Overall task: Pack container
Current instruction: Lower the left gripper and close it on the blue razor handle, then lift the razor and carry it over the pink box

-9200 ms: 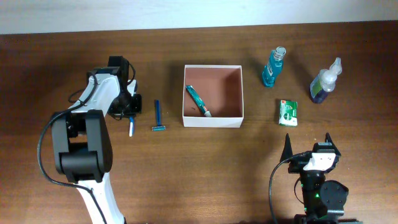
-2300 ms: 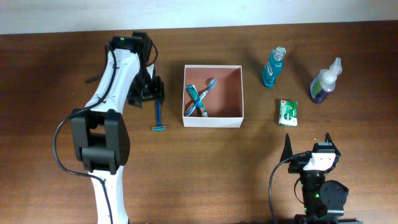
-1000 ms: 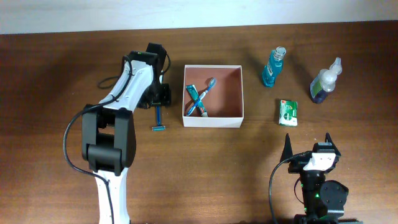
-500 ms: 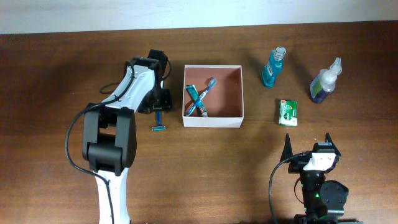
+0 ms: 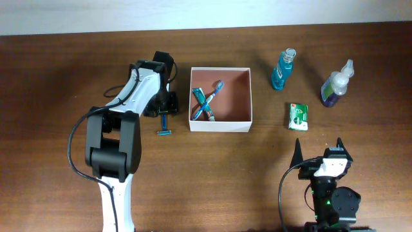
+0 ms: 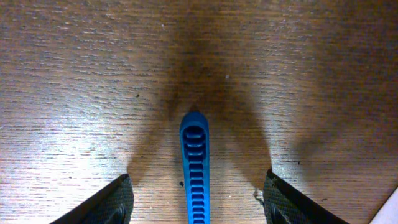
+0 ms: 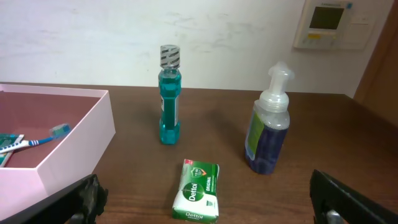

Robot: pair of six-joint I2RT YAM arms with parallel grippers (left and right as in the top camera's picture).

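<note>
Dark brown wood-grain tabletop [image 5: 212, 187], matte, lit evenly. Beyond the far edge, a pale wall [image 5: 193, 13]. In the right wrist view, a small control panel [image 7: 328, 23] high on that wall, toward the right.

Square white container [image 5: 220, 126] about midway between the left and right edges, closer to the far edge, open side up, with a pinkish-brown floor. Inside, by its left wall, a toothpaste tube [image 5: 205, 104] and a toothbrush [image 5: 215, 90], crossed. Most of the floor open to their right.

Just left of the container, a blue razor [image 5: 163, 124] flat on the wood, handle toward the far edge, head toward the near edge. Over the handle's far end, the left end effector [image 6: 198, 186], close above the wood, jaws partly spread, one on each side of the handle and apart from it. Grips nothing. Cannot tell whether the tips touch the wood.

Right of the container, all apart from one another: a teal mouthwash bottle [image 5: 283, 69] upright, a pump bottle [image 5: 337, 84] upright nearest the right edge, and a green soap pack [image 5: 298, 116] flat, nearer than both.

Toward the near-right corner, the right end effector [image 5: 319, 149], jaws spread wide, empty, facing the soap pack.

Open wood along the left edge and across the near half between the two arm bases. Only a narrow lane between razor and container.
</note>
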